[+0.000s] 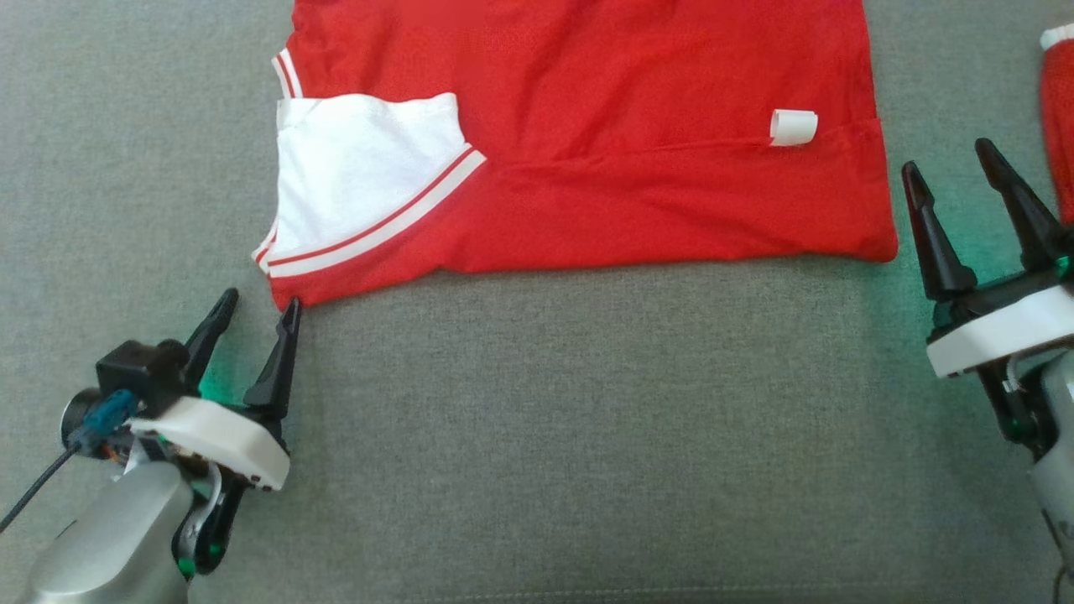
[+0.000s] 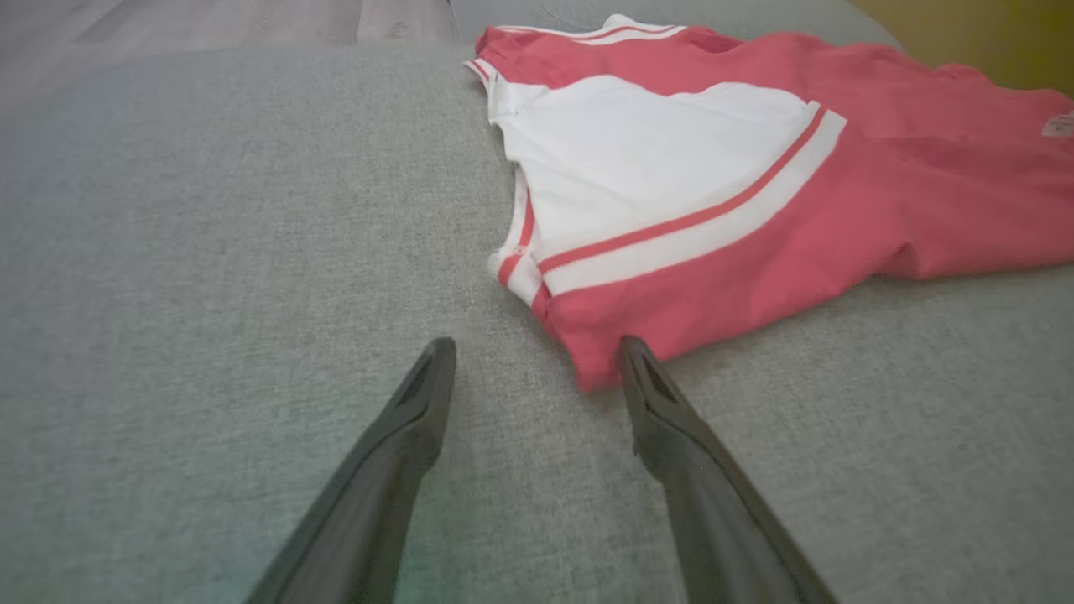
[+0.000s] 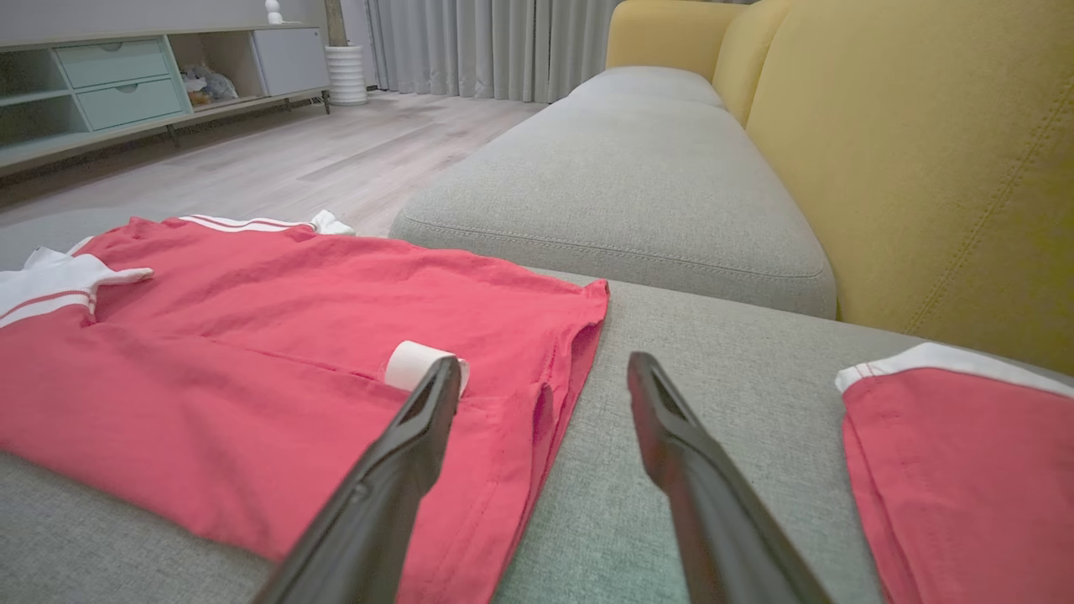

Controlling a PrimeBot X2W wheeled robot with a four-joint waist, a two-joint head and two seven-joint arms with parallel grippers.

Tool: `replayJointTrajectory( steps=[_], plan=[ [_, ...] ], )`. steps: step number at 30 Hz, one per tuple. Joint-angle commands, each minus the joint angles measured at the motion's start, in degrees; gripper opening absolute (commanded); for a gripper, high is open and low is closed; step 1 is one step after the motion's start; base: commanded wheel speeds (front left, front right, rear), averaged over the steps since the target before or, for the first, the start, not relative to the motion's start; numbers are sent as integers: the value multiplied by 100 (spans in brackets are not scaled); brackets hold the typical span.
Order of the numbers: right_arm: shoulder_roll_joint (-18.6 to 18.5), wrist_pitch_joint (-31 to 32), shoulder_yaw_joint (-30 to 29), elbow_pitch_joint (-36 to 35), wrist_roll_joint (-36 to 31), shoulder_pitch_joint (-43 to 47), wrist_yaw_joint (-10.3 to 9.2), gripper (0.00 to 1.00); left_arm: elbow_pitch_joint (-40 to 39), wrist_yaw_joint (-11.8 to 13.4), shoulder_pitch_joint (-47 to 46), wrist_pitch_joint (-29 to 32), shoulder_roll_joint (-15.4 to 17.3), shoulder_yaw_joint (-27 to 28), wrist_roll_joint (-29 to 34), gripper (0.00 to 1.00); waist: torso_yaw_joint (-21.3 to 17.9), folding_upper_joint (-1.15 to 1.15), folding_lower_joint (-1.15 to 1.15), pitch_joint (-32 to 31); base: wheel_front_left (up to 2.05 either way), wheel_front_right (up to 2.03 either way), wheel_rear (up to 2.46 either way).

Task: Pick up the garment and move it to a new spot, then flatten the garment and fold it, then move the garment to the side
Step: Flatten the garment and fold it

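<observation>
Red T-shirt [image 1: 587,151] lies spread flat on the grey sofa seat cushion [image 1: 537,436], in the far half of the head view, with a fold line running across its width. Its white sleeve [image 1: 352,176], trimmed with a red stripe, lies folded in over the red body at the robot's left side. A curled white label [image 1: 793,127] sits on the fold line near the right edge. Left end effector [image 1: 260,299] is spread and empty, low over the cushion, one fingertip just beside the shirt's near left corner; contact cannot be confirmed. Right end effector [image 1: 946,159] is likewise spread and empty, just beside the shirt's right edge, between it and a second red garment [image 1: 1059,126] with white trim. Beyond are the yellow backrest [image 3: 923,168], a wooden floor [image 3: 294,159] and a low cabinet [image 3: 126,75].
</observation>
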Motion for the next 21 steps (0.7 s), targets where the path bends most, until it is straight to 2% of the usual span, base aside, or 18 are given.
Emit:
replayJointTrajectory(
  steps=[1, 11, 12, 15, 16, 21],
  plan=[
    [-68, -61, -5, -180, -24, 123, -4, 100, -53, 25, -212, -26, 142, 273, -21, 100, -13, 0, 0, 26, 0, 0, 0],
    [41, -62, -27, -163, -50, 150, -4, 100, 347, -159, -441, 146, -1, 165, -76, 100, -50, 0, 0, 74, 0, 0, 0],
    [54, -62, -21, -150, -48, 153, -4, 100, 372, -202, -455, 182, -15, 139, -86, 97, -48, 0, 0, 76, 0, 0, 0],
    [105, -62, -2, -94, -37, 144, -4, 100, 427, -322, -482, 234, -42, 86, -114, 17, -42, 0, 0, 81, 0, 0, 0],
    [127, -62, 5, -63, -19, 140, -4, 100, 436, -360, -485, 233, -47, 80, -128, 0, -40, 0, 0, 83, 0, 0, 0],
    [222, -62, 38, 168, 77, 122, -4, 100, 409, -515, -517, 148, -28, 47, -114, 0, -3, 0, 0, 76, 0, 0, 0]
  ],
)
